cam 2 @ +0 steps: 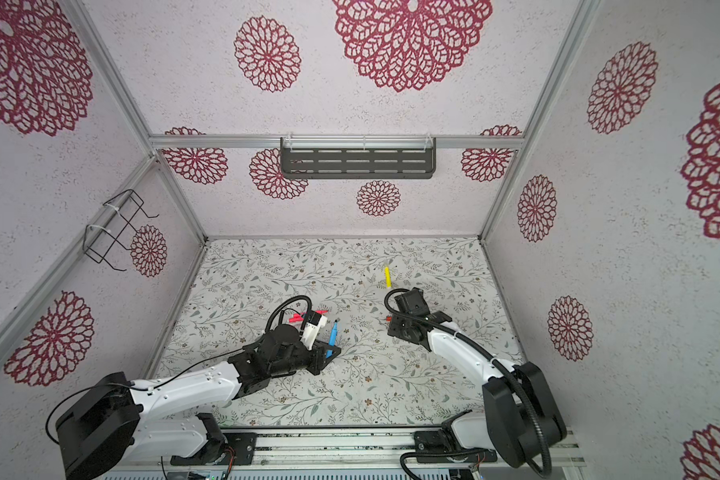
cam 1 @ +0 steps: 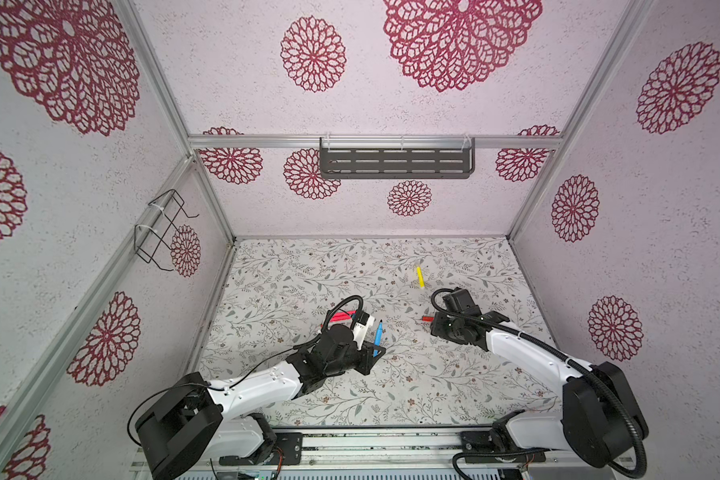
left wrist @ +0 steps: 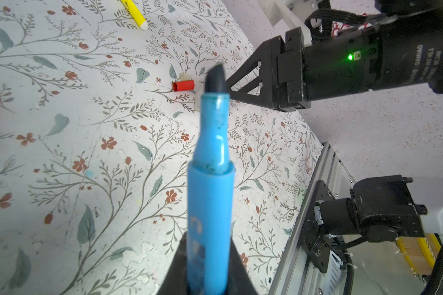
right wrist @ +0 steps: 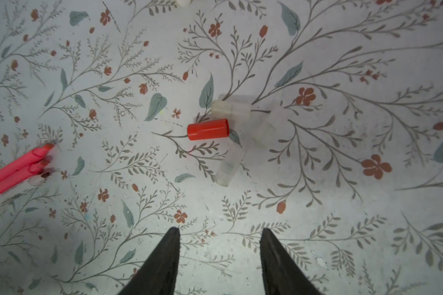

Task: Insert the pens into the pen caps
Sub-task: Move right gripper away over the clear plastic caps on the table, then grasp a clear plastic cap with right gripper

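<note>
1. My left gripper is clamped on the blue pen, pinching the rear of the barrel. The bare dark tip sticks out well past the jaws, aimed roughly toward the caps and the other arm.
2. My right gripper hangs over the floral mat with its jaws spread and nothing between them.
3. Just ahead of those spread jaws, out beyond the tips, the red cap lies on its side.
4. Three clear caps lie around the red one. One is just beside it on the far side from the jaws. One is near its open end. One lies a little nearer the jaws. All four caps look empty.
5. Two pinkish-red pens lie side by side, touching. They are well off to one side of the right jaws, toward my left arm, and their tips are uncapped.
6. The yellow pen lies beyond the right gripper, well apart from everything else. Its near end looks pale in the left wrist view. That may be a clear cap already seated, but I cannot tell.
7. I find no other pen with any confidence in these views.
8. My read is that the task is in its early part. At most one pen is capped. The blue pen is in hand and ready to mate, but no cap is held yet. The pinkish-red pair has not been touched.
</note>
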Robot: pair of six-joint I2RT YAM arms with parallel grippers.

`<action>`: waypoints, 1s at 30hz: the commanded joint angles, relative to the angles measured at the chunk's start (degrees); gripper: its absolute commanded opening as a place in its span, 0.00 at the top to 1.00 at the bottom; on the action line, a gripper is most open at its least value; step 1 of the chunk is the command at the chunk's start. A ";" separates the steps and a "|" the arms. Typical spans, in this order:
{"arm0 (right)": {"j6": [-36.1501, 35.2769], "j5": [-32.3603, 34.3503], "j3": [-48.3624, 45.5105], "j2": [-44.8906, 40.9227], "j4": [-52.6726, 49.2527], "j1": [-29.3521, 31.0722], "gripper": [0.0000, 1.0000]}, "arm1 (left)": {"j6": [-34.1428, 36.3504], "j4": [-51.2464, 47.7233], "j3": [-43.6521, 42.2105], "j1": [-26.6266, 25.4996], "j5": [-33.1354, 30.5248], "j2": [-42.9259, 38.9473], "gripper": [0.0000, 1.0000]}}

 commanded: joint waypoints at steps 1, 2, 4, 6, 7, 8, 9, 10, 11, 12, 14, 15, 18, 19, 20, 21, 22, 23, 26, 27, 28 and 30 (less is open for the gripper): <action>-1.27 2.95 2.41 1.83 -0.14 -0.28 0.53 | 0.72 -0.46 -0.51 -0.94 -1.38 -1.69 1.00; -1.30 3.19 2.75 2.59 0.02 -0.26 0.54 | 0.72 -0.72 -0.51 -0.94 -1.43 -1.88 1.00; -1.57 3.57 3.68 4.63 0.33 -0.36 0.56 | 0.72 -1.16 -0.46 -1.11 -1.42 -2.24 1.00; -1.83 4.14 4.85 6.56 0.35 -0.43 0.57 | 0.60 -1.46 -0.47 -1.37 -1.41 -2.71 1.00; -1.82 4.53 5.54 7.57 0.48 -0.40 0.58 | 0.61 -1.67 -0.46 -1.52 -1.54 -2.95 1.00; -1.89 4.65 5.93 8.41 0.59 -0.42 0.58 | 0.59 -1.81 -0.47 -1.69 -1.69 -3.18 1.00; -1.89 4.86 6.40 9.35 0.70 -0.47 0.59 | 0.61 -2.09 -0.36 -1.76 -1.90 -3.45 1.00; -1.94 5.07 6.97 10.17 0.80 -0.51 0.59 | 0.69 -2.35 -0.42 -1.90 -2.01 -3.75 1.00; -2.05 5.25 7.54 11.13 0.69 -0.47 0.59 | 0.70 -2.44 -0.38 -1.99 -2.17 -3.90 1.00; -2.26 5.30 8.18 12.11 0.59 -0.54 0.59 | 0.78 -2.72 -0.32 -2.08 -2.12 -4.06 1.00; -2.21 5.68 9.01 13.45 0.49 -0.47 0.60 | 0.96 -3.11 -0.21 -2.13 -2.18 -4.26 1.00; -2.04 6.03 9.23 13.93 0.56 -0.47 0.60 | 0.95 -3.26 -0.20 -2.25 -2.30 -4.33 1.00; -1.56 6.98 9.38 15.09 0.78 -0.48 0.61 | 1.01 -3.51 -0.29 -2.37 -2.48 -4.48 1.00; -1.37 7.11 9.33 15.45 0.95 -0.51 0.61 | 1.04 -3.46 -0.42 -2.35 -2.44 -4.57 1.00; -1.36 7.07 9.16 15.72 1.30 -0.49 0.61 | 1.08 -3.51 -0.36 -2.34 -2.38 -4.65 1.00; -1.30 7.11 9.07 16.15 1.43 -0.51 0.61 | 1.08 -3.51 -0.41 -2.39 -2.41 -4.70 1.00; -1.15 7.14 9.07 16.58 1.63 -0.47 0.61 | 1.08 -3.56 -0.35 -2.36 -2.34 -4.74 1.00; -1.18 7.18 9.07 16.90 1.76 -0.52 0.61 | 1.09 -3.59 -0.32 -2.41 -2.32 -4.82 1.00; -1.36 7.16 9.27 17.86 2.12 -0.47 0.62 | 1.21 -3.83 -0.42 -2.43 -2.46 -5.14 1.00; -1.43 7.12 9.32 18.22 2.12 -0.47 0.62 | 1.22 -3.84 -0.42 -2.43 -2.44 -5.30 1.00; -1.57 7.12 9.42 18.45 2.19 -0.49 0.62 | 1.18 -3.98 -0.50 -2.43 -2.57 -5.40 1.00; -1.59 7.22 9.42 19.02 2.36 -0.47 0.63 | 1.18 -4.00 -0.53 -2.43 -2.63 -5.58 1.00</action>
